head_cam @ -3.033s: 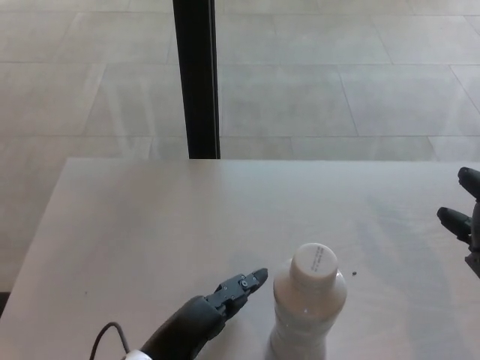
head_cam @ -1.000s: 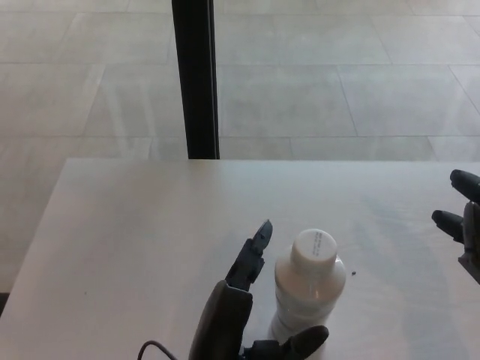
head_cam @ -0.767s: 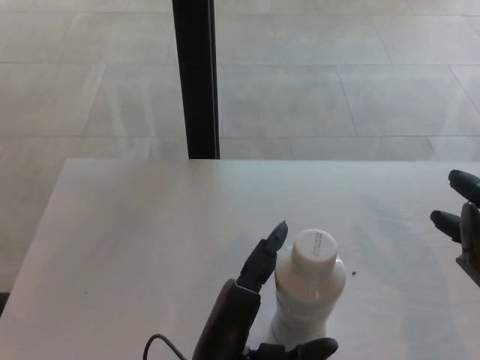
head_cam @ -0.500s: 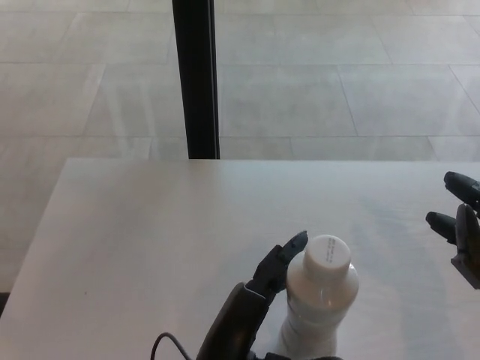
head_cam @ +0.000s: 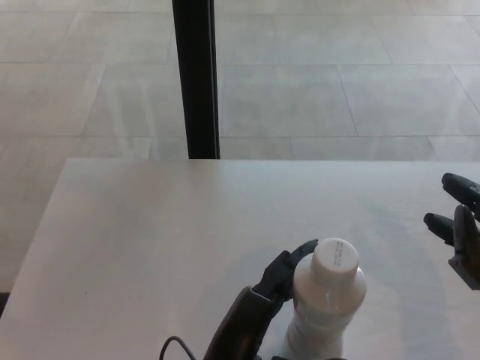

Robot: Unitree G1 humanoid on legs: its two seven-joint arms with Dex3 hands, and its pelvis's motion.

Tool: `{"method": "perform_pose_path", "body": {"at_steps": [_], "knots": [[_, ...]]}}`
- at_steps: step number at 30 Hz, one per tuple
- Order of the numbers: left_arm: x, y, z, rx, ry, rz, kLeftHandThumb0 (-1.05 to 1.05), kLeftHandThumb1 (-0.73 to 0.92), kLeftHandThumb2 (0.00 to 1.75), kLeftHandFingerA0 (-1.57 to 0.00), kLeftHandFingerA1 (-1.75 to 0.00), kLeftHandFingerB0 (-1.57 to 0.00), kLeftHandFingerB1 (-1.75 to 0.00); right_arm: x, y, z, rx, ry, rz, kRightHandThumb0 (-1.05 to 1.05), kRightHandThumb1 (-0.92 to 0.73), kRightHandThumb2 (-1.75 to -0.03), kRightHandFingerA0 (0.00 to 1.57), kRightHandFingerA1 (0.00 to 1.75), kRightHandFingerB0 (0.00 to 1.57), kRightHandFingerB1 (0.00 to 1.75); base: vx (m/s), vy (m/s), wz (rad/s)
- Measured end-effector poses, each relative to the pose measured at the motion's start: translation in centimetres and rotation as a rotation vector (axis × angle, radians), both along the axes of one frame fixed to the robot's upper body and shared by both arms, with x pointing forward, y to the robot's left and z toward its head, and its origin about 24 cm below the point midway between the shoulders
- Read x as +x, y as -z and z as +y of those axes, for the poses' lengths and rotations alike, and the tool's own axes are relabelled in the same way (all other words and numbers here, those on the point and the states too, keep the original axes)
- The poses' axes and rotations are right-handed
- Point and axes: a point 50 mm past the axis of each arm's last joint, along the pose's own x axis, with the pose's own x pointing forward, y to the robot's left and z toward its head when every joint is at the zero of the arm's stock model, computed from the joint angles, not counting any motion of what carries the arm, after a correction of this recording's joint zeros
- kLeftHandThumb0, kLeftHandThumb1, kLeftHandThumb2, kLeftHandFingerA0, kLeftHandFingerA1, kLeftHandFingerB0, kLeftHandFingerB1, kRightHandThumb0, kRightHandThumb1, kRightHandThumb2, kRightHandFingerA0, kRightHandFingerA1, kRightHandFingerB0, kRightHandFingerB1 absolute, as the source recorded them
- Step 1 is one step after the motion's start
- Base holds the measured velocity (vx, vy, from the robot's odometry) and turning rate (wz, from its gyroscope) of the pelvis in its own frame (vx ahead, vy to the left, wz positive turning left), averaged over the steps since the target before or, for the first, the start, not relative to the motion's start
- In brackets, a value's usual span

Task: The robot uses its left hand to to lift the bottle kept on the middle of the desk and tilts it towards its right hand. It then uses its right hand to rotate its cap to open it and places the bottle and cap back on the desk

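i had the left hand (head_cam: 262, 311) closing around the bottle (head_cam: 325, 307) near the front edge of the desk (head_cam: 150, 240), its dark fingers curled over the bottle's shoulder from the left side, not yet clamped on the white plastic. the bottle sat low in the head view, roughly centre-right, leaning a little toward the right; its base was cut off by the bottom of the picture, so i could not tell whether it was off the surface. the white cap (head_cam: 335, 259) was on, printed top facing up at the camera.

the right hand (head_cam: 459, 229) hung at the far right edge of the picture, fingers spread apart and holding nothing, well apart from the cap.

by my judgement the task was early: the grasp was still being made, the lift and tilt were yet to start, and the cap twist, the removal and setting both pieces down were all left to do.

for room, the desk surface was bare on every side i could see, with wide open space between bottle and right hand for the tilt. the near edge was the worry, being close under the bottle and out of view. the black post (head_cam: 195, 79) stood beyond the far edge, on the tiled floor (head_cam: 337, 75), out of the way.
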Motion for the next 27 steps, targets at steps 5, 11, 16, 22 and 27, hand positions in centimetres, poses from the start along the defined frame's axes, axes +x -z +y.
{"method": "perform_pose_path", "body": {"at_steps": [5,11,16,22,27], "knots": [[0.2,0.3,-0.6,0.014,-0.051,-0.001,-0.78,0.35,0.87,0.00,-0.59,0.00,-0.38,0.0,0.0,0.0,0.000,0.002,0.000,-0.71,-0.86,-0.66,0.43,0.56,0.48,0.35,0.00,0.000,0.00],[0.6,0.8,-0.7,0.069,-0.107,-0.014,-0.60,0.41,0.64,-0.08,-1.06,0.00,-0.53,0.0,0.0,0.0,0.001,0.002,0.000,-0.72,-0.86,-0.66,0.42,0.57,0.47,0.35,0.00,0.000,0.00],[0.5,1.6,-1.0,0.122,-0.135,-0.015,-0.54,0.43,0.63,-0.30,-1.17,0.00,-0.66,0.0,0.0,-0.1,0.004,0.004,-0.001,-0.71,-0.85,-0.66,0.45,0.54,0.48,0.35,0.00,0.000,0.00],[0.8,1.7,-1.3,0.150,-0.161,-0.036,-0.47,0.53,0.69,-0.80,-1.52,-0.19,-0.87,-0.1,-0.1,-0.3,0.006,0.019,-0.003,-0.69,-0.84,-0.65,0.48,0.56,0.49,0.36,0.00,0.000,0.00],[1.7,1.3,-2.3,0.156,-0.146,-0.064,-0.45,0.60,0.90,-1.15,-1.62,-0.32,-1.03,0.0,-0.3,-0.6,0.007,0.031,-0.014,-0.73,-0.71,-0.80,0.50,0.62,0.44,0.43,0.00,0.000,0.00]]}}
